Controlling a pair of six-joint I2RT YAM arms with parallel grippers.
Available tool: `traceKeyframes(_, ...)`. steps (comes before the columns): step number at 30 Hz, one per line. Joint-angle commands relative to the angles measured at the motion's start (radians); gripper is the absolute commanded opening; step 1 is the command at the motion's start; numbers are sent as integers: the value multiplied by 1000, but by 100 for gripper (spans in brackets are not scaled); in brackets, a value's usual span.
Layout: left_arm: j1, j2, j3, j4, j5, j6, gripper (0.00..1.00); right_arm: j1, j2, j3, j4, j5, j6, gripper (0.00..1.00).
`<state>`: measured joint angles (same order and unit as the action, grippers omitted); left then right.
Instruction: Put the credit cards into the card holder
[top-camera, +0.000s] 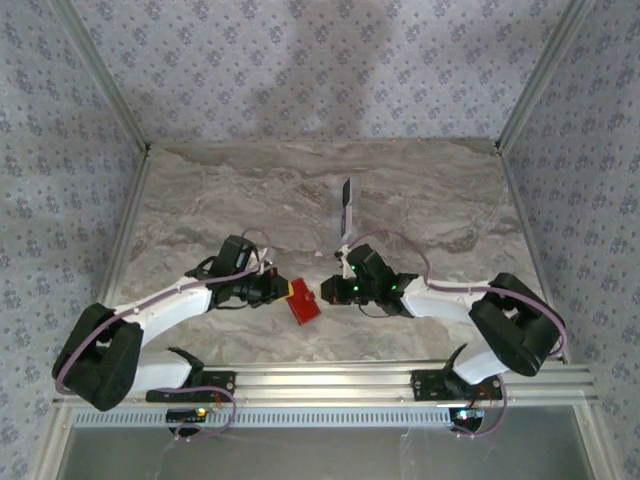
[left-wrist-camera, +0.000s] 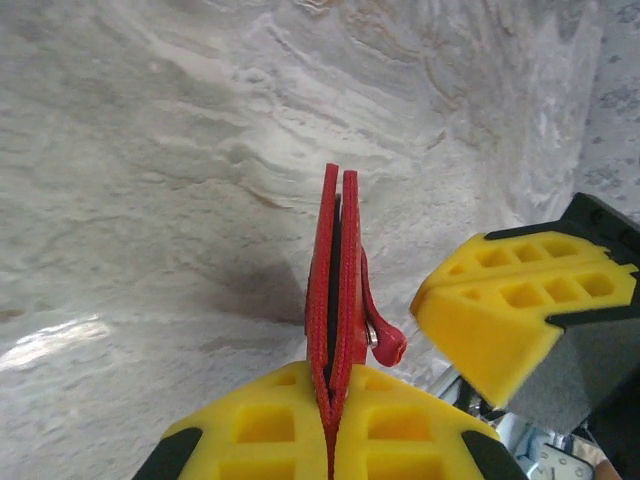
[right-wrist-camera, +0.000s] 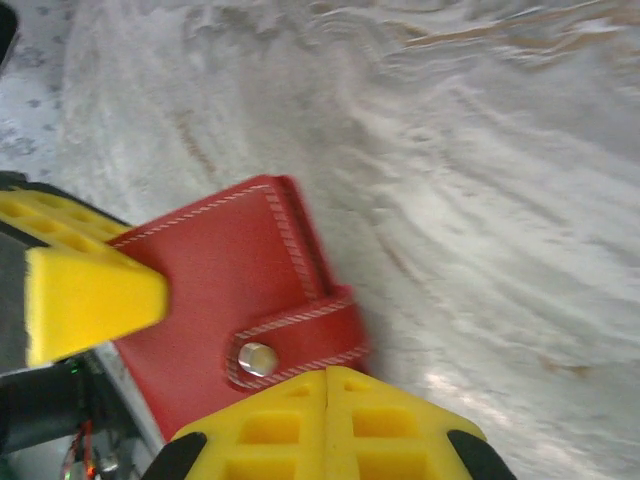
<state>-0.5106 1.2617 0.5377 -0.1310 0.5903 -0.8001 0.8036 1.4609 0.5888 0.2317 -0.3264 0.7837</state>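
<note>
The card holder (top-camera: 305, 303) is a small red wallet, pinched at its far left corner by my left gripper (top-camera: 283, 290), which is shut on it. In the left wrist view the card holder (left-wrist-camera: 335, 260) stands edge-on between the yellow fingers of the left gripper (left-wrist-camera: 335, 385), its snap strap sticking out to the right. My right gripper (top-camera: 327, 291) is shut just right of the wallet, with nothing between its fingers. In the right wrist view the right gripper (right-wrist-camera: 327, 375) sits close to the strap and pale snap on the card holder (right-wrist-camera: 220, 270). One dark and one pale credit card (top-camera: 346, 203) stand end to end farther back on the table.
The marble-patterned table (top-camera: 430, 210) is fenced by patterned walls with metal corner posts at the left (top-camera: 110, 90) and right (top-camera: 540, 75). An aluminium rail (top-camera: 330, 382) carries both arm bases at the near edge.
</note>
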Motion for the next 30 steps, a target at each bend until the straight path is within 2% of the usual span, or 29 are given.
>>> traceKeyframes(1,40,39,31,-140,29,78,0,-63,-41,-44,-87,9,-48,0)
traceKeyframes(4,43,69,45,-152,54,105,0,-98,-65,-60,-120,-16,-79,0)
traceKeyframes(7,43,93,63,-133,91,87,0,-74,-97,-39,-158,-36,-146,1)
traceKeyframes(9,40,103,81,-141,100,79,0,0,-104,16,-229,27,-237,30)
traceKeyframes(10,38,107,88,-149,101,75,0,33,-100,35,-238,53,-261,34)
traceKeyframes(16,22,99,99,-129,160,22,0,139,-8,108,-183,110,-256,39)
traceKeyframes(22,11,98,101,-148,165,14,0,214,83,208,-244,204,-302,45)
traceKeyframes(25,4,94,95,-125,172,9,0,243,132,245,-263,234,-299,45)
traceKeyframes(30,-4,88,91,-107,190,1,0,270,168,269,-330,363,-275,34)
